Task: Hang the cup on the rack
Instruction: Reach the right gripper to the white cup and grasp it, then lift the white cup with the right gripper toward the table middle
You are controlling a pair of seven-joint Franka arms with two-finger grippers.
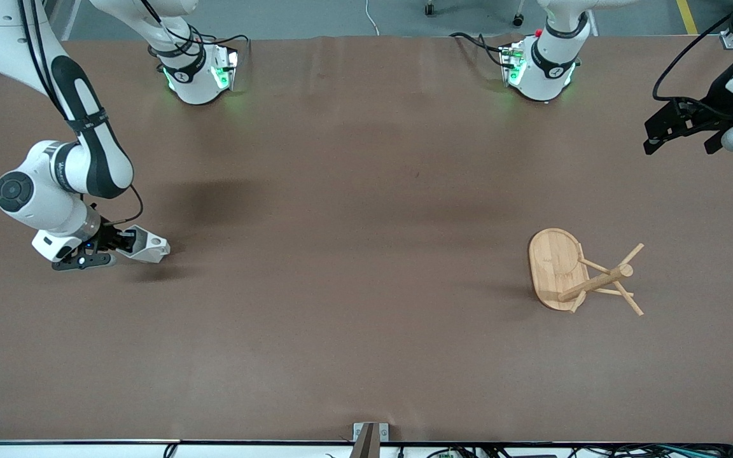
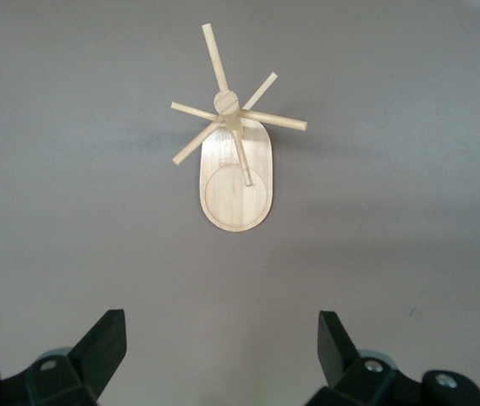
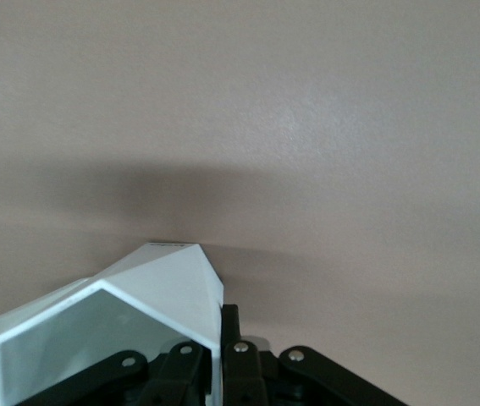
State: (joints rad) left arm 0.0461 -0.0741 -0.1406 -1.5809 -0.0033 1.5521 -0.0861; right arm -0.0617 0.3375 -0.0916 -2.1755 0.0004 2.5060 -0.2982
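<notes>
Bamboo gives the scene its landmark: the rack (image 1: pixel 569 272) stands on the brown table (image 1: pixel 354 191) toward the left arm's end, its oval base flat and its thin pegs fanning out from the central post. Well apart from the rack, toward the right arm's end of the table and about as near the front camera, the right gripper (image 1: pixel 112 245) has its fingers clamped on the wall of the white faceted cup (image 1: pixel 147 247), which lies tipped on its side, low at the table or just off it; the pictures do not settle which. The step in hand looks like the pickup, with the carry not yet made. Next the cup must be lifted, brought across to the rack and turned so the hole in its handle meets a peg. That handle can be seen in the front view, and the right wrist view cuts the cup off. Farther from the camera than the rack, the left gripper (image 1: pixel 684 130) waits high over the table, fingers spread wide.
</notes>
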